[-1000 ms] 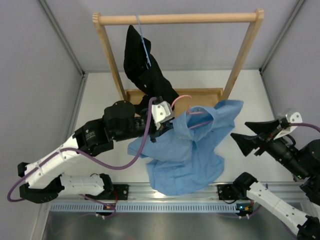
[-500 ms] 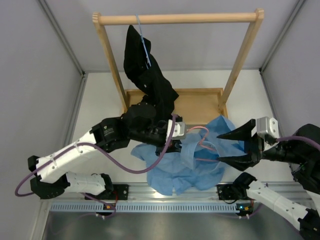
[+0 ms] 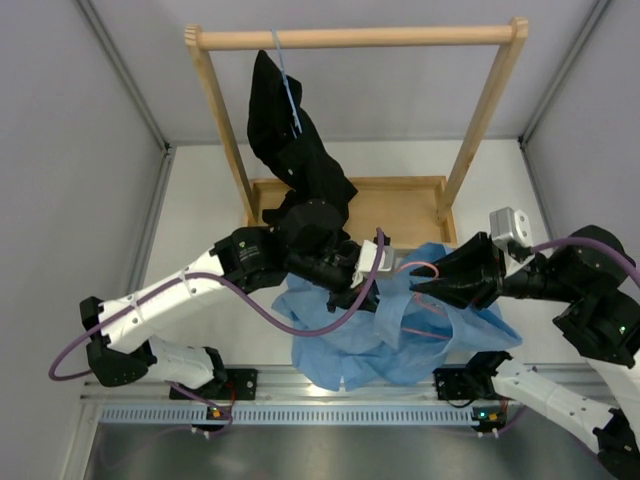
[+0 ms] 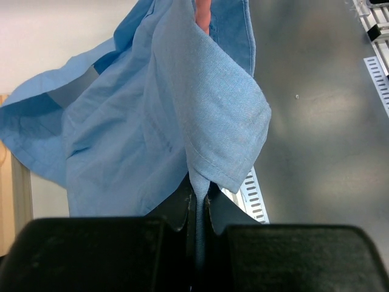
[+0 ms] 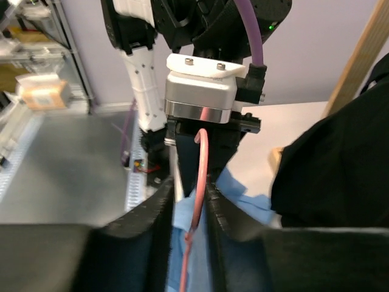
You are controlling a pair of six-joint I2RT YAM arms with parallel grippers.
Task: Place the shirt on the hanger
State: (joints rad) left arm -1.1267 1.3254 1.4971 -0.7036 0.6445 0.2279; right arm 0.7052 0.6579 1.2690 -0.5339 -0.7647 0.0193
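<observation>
Left gripper: jaws pressed together on a folded edge of the shirt, the cloth pinched between the two fingers. The shirt hangs down from this grip and spreads over the table in front of the rack.

Right gripper: jaws drawn close onto the hanger, the pink wire running upward between the fingers. The two grippers face each other, just beside one another above the shirt. The hanger's hook curves up between them, and its lower wires lie inside the blue cloth (partly hidden by folds).

Rack base: a shallow wooden tray. The lower end of the black shirt hangs at its left part. The black shirt hangs from the light-blue hanger on the top bar, directly behind the left arm's wrist.
</observation>
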